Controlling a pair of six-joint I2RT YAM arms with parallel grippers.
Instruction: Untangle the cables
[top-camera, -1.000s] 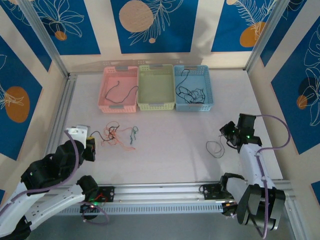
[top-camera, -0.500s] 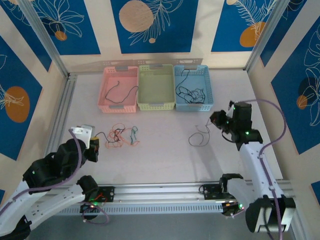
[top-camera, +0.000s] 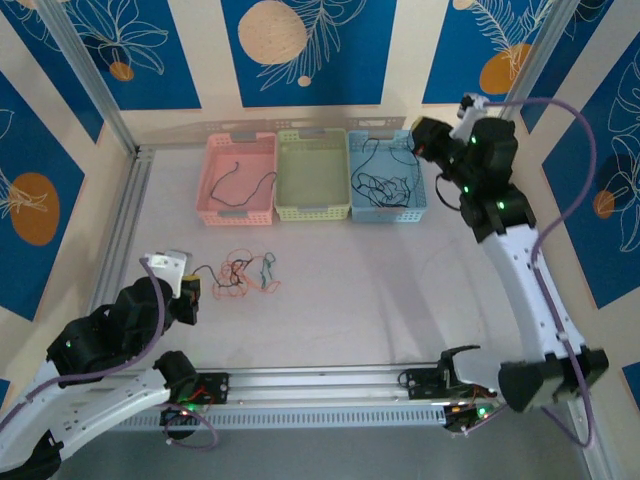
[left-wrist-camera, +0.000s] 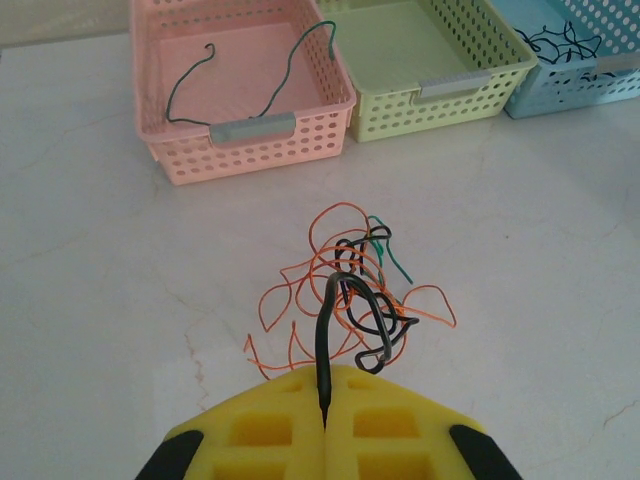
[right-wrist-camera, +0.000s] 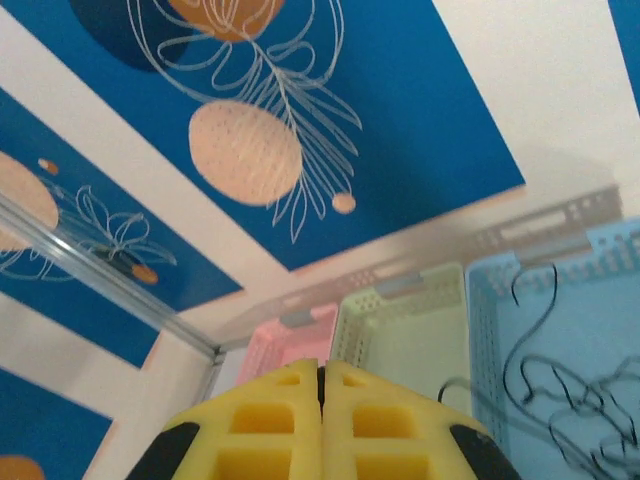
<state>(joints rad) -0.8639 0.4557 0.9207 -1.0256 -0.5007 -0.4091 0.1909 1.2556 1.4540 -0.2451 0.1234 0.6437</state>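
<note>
left gripper (left-wrist-camera: 324, 425) jaws pressed together, pinching a black cable (left-wrist-camera: 322, 330) from the tangle (left-wrist-camera: 350, 290) just ahead; right gripper (right-wrist-camera: 322, 385) jaws pressed together, blue basket (right-wrist-camera: 482, 310) ahead

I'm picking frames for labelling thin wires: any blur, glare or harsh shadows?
Left wrist: even light, the cable tangle crisp, only faint shadows. Top external: no glare, but the tangle looks tiny and hair-thin. Right wrist: tilted up at the wall, black cables in the blue basket sharp.

Bright, even, diffuse light, soft faint shadows, vivid colours, wrist views slightly soft up close
</note>
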